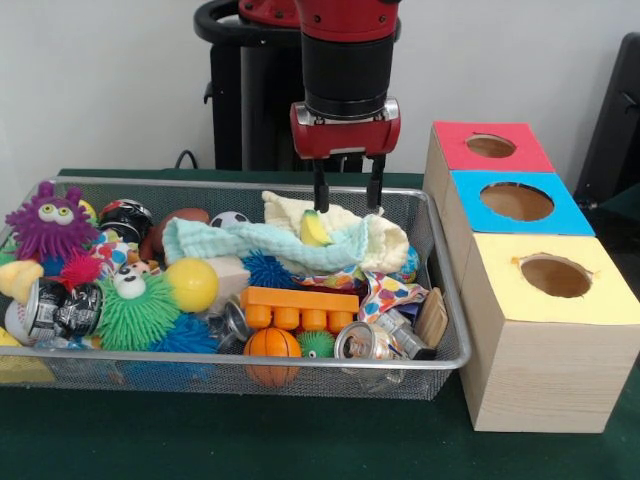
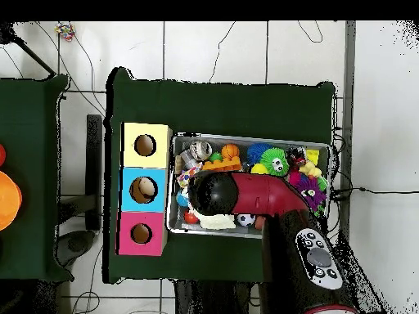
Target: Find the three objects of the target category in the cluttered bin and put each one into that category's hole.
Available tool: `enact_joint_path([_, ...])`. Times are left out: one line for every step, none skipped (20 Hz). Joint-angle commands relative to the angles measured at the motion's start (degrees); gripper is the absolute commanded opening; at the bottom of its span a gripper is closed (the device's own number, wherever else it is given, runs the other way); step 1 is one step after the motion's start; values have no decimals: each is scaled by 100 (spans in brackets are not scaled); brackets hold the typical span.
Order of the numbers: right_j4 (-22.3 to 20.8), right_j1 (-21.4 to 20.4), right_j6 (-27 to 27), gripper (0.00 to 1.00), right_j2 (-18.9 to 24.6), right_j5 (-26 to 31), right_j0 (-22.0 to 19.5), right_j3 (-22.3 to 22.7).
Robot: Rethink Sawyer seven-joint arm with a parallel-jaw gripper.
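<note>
Just above the wire bin (image 1: 440, 355), the jaws (image 1: 348, 190) hang spread and empty over the pale cloths (image 1: 300, 240) at its back right. Beside the bin stand three boxes with holes: red (image 1: 490, 146), blue (image 1: 517, 201), yellow (image 1: 555, 276).

Wire mesh bin (image 1: 445, 300) and three-hole sorting box on the green table.

The bin is sitting just left of the boxes in the front view, its long side facing the camera, and is holding a crowded heap of toys, cloths and crushed cans. The wooden boxes are standing in a row beside it: the yellow-topped box (image 1: 590, 300) nearest the camera, the blue-topped box (image 1: 470, 190) in the middle, the red-topped box (image 1: 450, 140) farthest. Each top is showing one round hole, facing upward.
</note>
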Motion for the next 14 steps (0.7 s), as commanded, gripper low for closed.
enact_joint_path([271, 166, 541, 100, 61, 691, -150, -437])
enact_joint_path([267, 179, 531, 100, 54, 689, -157, -457])
enact_joint_path([261, 177, 518, 100, 48, 675, -166, -454])
enact_joint_path([255, 170, 520, 100, 33, 680, -161, -451])
enact_joint_path([243, 147, 533, 100, 3, 677, -146, -445])
enact_joint_path([235, 111, 590, 100, -57, 674, -117, -431])
enact_joint_path([236, 73, 616, 100, -85, 656, -106, -398])
enact_joint_path([243, 48, 623, 100, -93, 645, -107, -362])
enact_joint_path([275, 34, 636, 100, -89, 676, -114, -328])
enact_joint_path([317, 34, 662, 100, -101, 763, -111, -316])
enact_joint_path([336, 39, 662, 100, -105, 819, -107, -332])
enact_joint_path([357, 42, 632, 100, -84, 835, -126, -343])
enact_joint_path([361, 57, 607, 100, -81, 863, -132, -375])
enact_joint_path([368, 67, 584, 100, -78, 879, -142, -389])
